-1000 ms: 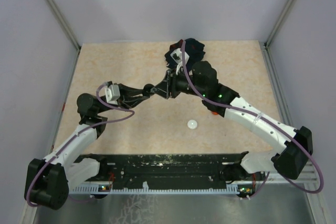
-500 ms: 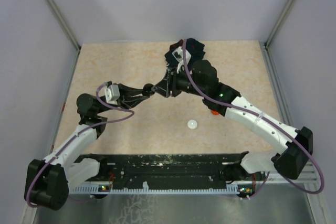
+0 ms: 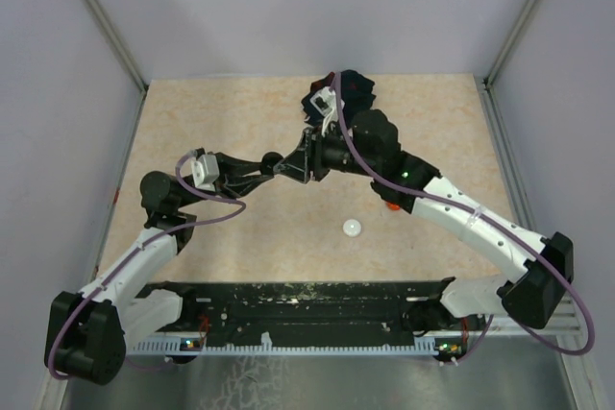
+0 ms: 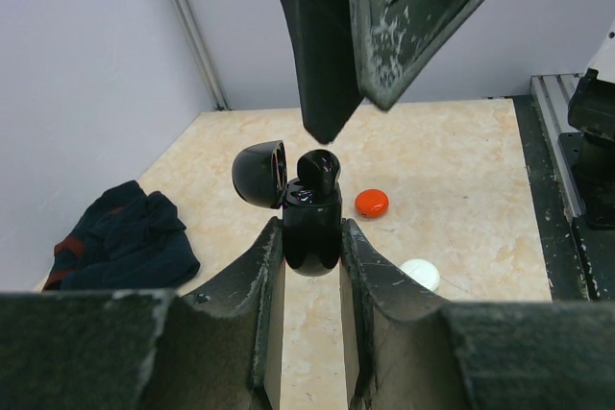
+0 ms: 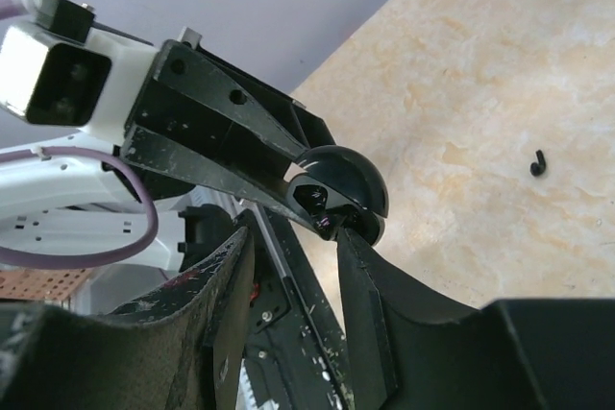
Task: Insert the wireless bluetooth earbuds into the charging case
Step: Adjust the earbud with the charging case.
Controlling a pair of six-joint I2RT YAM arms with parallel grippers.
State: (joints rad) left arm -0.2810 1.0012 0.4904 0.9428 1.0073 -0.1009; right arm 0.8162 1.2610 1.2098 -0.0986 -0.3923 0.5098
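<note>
My left gripper (image 4: 310,232) is shut on a black charging case (image 4: 311,237) and holds it upright above the table, lid (image 4: 259,173) swung open to the left. A black earbud (image 4: 319,168) sits in the case's mouth. My right gripper (image 5: 293,237) is open and empty, its fingertips (image 4: 327,112) right above that earbud; one tip touches the case (image 5: 351,189) in the right wrist view. Another tiny black earbud (image 5: 538,162) lies loose on the table. In the top view the two grippers (image 3: 279,162) (image 3: 306,156) meet mid-table.
An orange-red puck (image 4: 372,203) and a white puck (image 4: 420,274) lie on the table beyond the case; the white one shows in the top view (image 3: 353,228). A dark navy cloth (image 4: 125,237) lies crumpled at the far edge (image 3: 351,93). Walls enclose the table.
My right gripper has shifted slightly toward the held case. The left arm and the case have stayed almost still.
</note>
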